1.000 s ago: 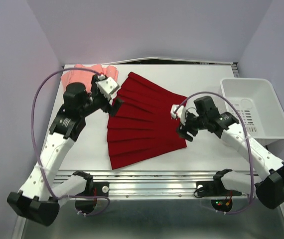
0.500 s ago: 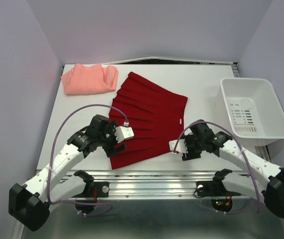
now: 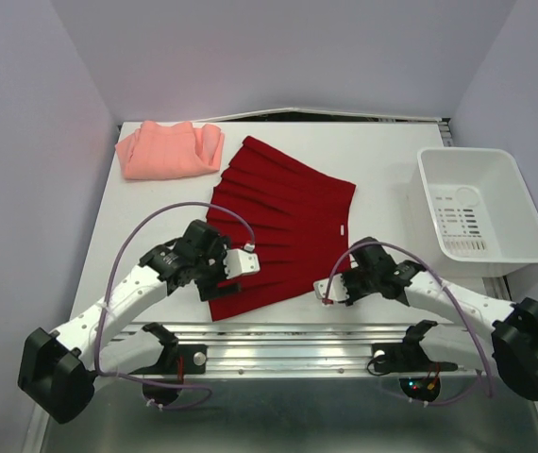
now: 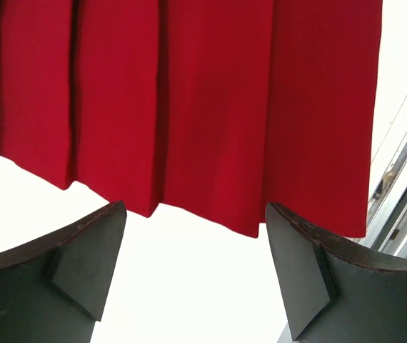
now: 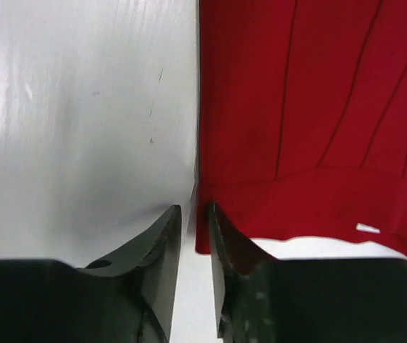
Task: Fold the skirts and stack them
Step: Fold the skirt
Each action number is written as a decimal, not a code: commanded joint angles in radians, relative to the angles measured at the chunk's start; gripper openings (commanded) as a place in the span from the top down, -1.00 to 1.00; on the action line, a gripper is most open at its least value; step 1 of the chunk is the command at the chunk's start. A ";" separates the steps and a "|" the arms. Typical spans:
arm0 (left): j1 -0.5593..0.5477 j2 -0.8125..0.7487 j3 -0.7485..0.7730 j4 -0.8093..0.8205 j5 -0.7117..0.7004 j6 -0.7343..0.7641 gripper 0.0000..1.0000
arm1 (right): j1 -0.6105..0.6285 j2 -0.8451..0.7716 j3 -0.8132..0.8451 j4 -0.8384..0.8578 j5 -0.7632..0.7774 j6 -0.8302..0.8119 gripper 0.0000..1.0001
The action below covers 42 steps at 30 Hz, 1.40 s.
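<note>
White surface (image 3: 382,160): red skirt (image 3: 278,226) centre, pink skirt (image 3: 165,151) at 10 o'clock. Soft, limp, light; best pinched at hem corners. Left hand (image 4: 195,209): wide apart at hem. Right hand (image 5: 193,209): nearly together, grip unclear.

Spread skirt (image 3: 278,226) lies between folded skirt (image 3: 165,151) and bin (image 3: 500,203).

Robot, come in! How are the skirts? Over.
Left tool open by red skirt hem. Right tool nearly closed at its edge, grip unclear. Skirt flat, unfolded; pink skirt apart, far left. Nothing blocking.
</note>
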 commanded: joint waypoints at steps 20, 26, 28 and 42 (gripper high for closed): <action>-0.003 0.088 0.007 -0.043 -0.127 0.145 -0.74 | 0.039 0.427 0.302 0.136 -0.010 0.522 0.99; -0.003 0.063 0.010 -0.141 -0.020 0.189 -0.55 | 0.039 0.336 0.314 0.044 -0.036 0.587 0.99; -0.006 0.082 0.008 -0.151 0.019 0.192 -0.47 | 0.039 0.321 0.340 0.013 -0.057 0.624 0.99; -0.033 0.232 -0.071 -0.056 -0.157 0.241 -0.66 | 0.002 0.371 0.472 -0.016 -0.131 0.784 0.99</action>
